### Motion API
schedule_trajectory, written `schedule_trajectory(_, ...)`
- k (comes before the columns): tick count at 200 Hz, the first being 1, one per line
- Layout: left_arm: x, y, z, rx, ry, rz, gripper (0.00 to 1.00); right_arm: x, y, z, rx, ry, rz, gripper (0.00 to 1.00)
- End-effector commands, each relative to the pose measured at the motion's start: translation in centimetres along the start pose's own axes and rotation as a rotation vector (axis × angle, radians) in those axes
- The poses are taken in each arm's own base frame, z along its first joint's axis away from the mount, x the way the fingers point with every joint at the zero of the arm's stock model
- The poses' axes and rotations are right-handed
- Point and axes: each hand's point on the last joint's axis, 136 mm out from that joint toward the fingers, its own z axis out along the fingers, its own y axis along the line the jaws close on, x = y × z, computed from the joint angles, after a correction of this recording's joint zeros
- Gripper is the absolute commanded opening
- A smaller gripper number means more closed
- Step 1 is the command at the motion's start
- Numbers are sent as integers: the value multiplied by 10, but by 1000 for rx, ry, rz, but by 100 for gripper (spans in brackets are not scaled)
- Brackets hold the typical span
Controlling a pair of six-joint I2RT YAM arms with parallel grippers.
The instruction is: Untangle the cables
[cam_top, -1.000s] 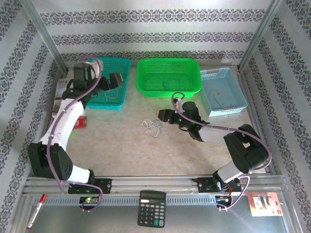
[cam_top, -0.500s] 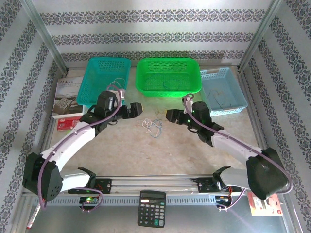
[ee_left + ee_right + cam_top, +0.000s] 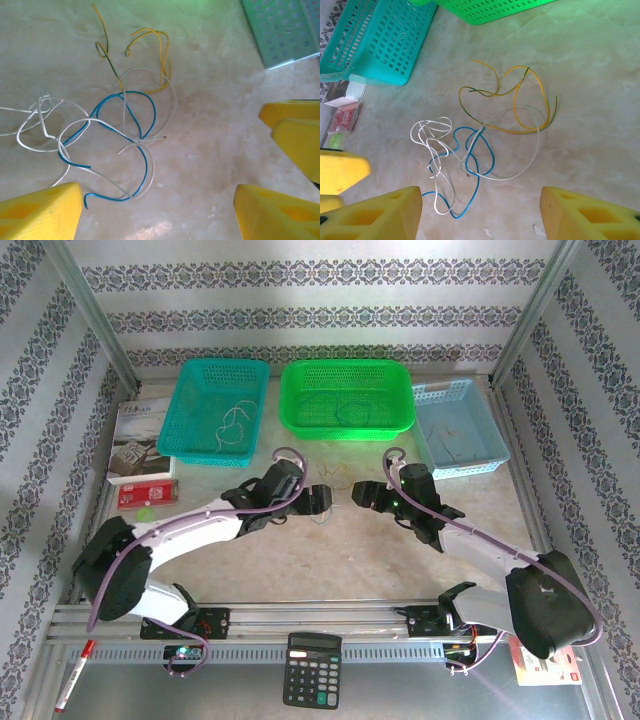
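Blue, yellow and white cables (image 3: 131, 93) lie tangled on the beige table (image 3: 300, 560), just near of the green basket (image 3: 346, 365), between left gripper (image 3: 320, 498) and right gripper (image 3: 358, 494), both spread wide.

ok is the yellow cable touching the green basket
Apart. The right wrist view shows a stretch of bare table between the yellow cable and the green basket.

A robot lab test booth: wallpapered panels (image 3: 320, 300), aluminium posts (image 3: 92, 320), mounting rail (image 3: 320, 618).
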Motion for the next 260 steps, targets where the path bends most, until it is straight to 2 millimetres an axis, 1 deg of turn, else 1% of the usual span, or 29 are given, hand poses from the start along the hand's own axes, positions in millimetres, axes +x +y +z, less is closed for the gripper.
schedule_trajectory(1,-8,-2,8,-64,-51,-9,78,-1,-2,1,-2,-20,-12,64)
schedule_trajectory(23,-3,-1,23,-85,-33,5,77,-2,-3,0,-4,-24,-14,64)
schedule_trajectory(56,-3,-4,37,-81,-21,23,66,-2,-4,-3,-3,-34,-15,64)
schedule_trajectory(90,1,-3,47,-84,-4,21,61,-3,-7,-7,1,-43,-9,65)
schedule_trajectory(103,3,-2,50,-86,2,22,57,-4,-7,-8,-1,-48,-8,65)
schedule_trajectory(134,5,-1,53,-86,5,29,46,-6,-7,-9,-3,-50,-7,65)
schedule_trajectory(162,5,0,54,-89,4,33,41,-8,-6,-10,-8,-54,-6,65)
schedule_trajectory(188,6,1,55,-90,4,38,31,-8,-5,-10,-12,-54,-6,64)
schedule_trajectory(199,5,0,56,-88,2,42,26,-8,-4,-11,-16,-54,-5,64)
schedule_trajectory(209,5,1,56,-90,-1,47,17,-9,-3,-11,-22,-53,-6,64)
schedule_trajectory(225,3,-1,56,-88,-7,59,9,-10,-1,-11,-29,-53,-8,64)
schedule_trajectory(236,1,-2,55,-88,-10,68,0,-10,0,-12,-32,-54,-9,64)
schedule_trajectory(260,-6,-6,48,-81,-26,86,0,-11,3,-13,-41,-55,-11,64)
